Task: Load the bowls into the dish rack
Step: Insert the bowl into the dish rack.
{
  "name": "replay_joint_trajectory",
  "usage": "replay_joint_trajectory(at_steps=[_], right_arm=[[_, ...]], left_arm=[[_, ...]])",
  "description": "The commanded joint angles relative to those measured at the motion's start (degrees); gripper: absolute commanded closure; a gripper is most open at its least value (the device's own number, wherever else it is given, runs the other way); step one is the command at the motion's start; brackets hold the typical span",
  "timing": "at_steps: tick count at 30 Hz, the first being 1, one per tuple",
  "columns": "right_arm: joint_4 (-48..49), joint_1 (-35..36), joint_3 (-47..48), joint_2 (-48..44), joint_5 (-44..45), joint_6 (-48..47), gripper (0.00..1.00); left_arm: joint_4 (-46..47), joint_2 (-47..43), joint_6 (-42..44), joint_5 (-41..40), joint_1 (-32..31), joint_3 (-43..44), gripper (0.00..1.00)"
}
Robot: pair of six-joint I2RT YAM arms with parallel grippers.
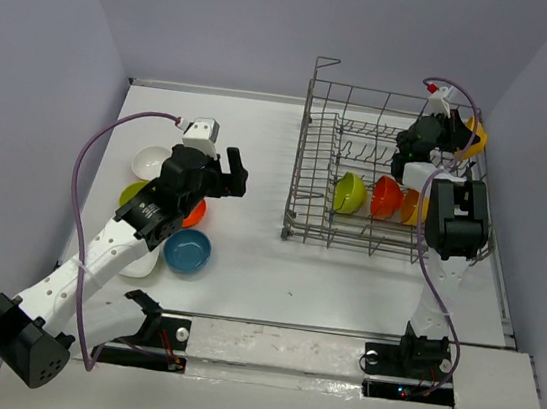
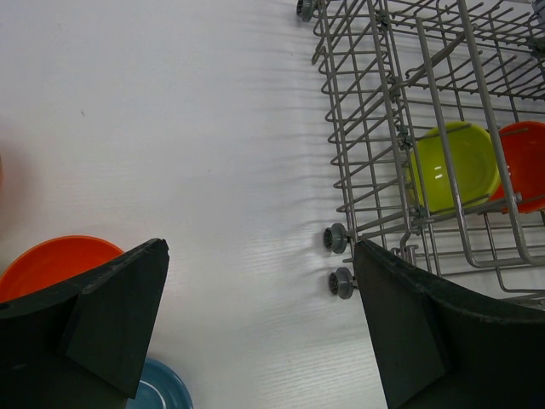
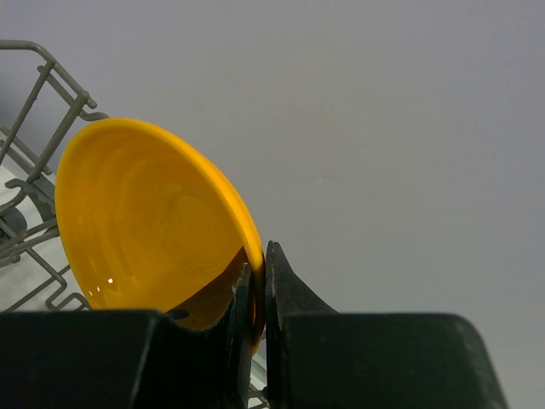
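Standing here watching, I'd call this not quite halfway. The dish rack (image 1: 320, 130) sits on the right side of the desk (image 1: 261, 142) with three bowls standing on edge in a row between its tines: a green bowl (image 1: 351, 193), a red-orange bowl (image 1: 386, 196) and an orange-yellow bowl (image 1: 411, 209) partly hidden behind the right arm.

Number four is on the way in. The right gripper (image 3: 258, 264) is pinched tight on the rim of a yellow bowl (image 3: 145, 221), holding it up in the air at the rack's far right corner, not set between tines yet.

The left gripper (image 2: 255, 324) is spread wide with nothing in it, hovering over bare desk between the rack and the loose pile.

That pile is what's left, all on the left side of the desk: a white bowl (image 1: 148, 160) farthest back, a lime bowl (image 1: 132, 192) beside it, an orange bowl (image 1: 194, 214) tucked under the arm, a blue bowl (image 1: 188, 251) nearest the front, and a second white bowl (image 1: 143, 264) mostly covered by the arm (could be more hiding under there, can't say).

So three racked, one in transit, at least five to go. My guess is the left arm grabs from the pile next.
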Motion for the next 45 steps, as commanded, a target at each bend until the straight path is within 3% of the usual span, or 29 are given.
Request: replay_joint_trajectory(at_steps=[1, 15, 45], right_arm=[[1.57, -0.23, 0.26, -2.18, -0.43, 3.02, 0.99], [0.69, 0.30, 0.96, 0.36, -0.52, 3.81, 0.99], [12.47, 3.82, -1.32, -1.83, -3.15, -5.25, 0.99]], left_arm=[[1.98, 0.22, 0.37, -0.80, -0.36, -0.35, 0.01], [2.07, 0.39, 0.45, -0.62, -0.36, -0.18, 0.01], [2.33, 0.57, 0.46, 0.08, -0.36, -0.27, 0.01]])
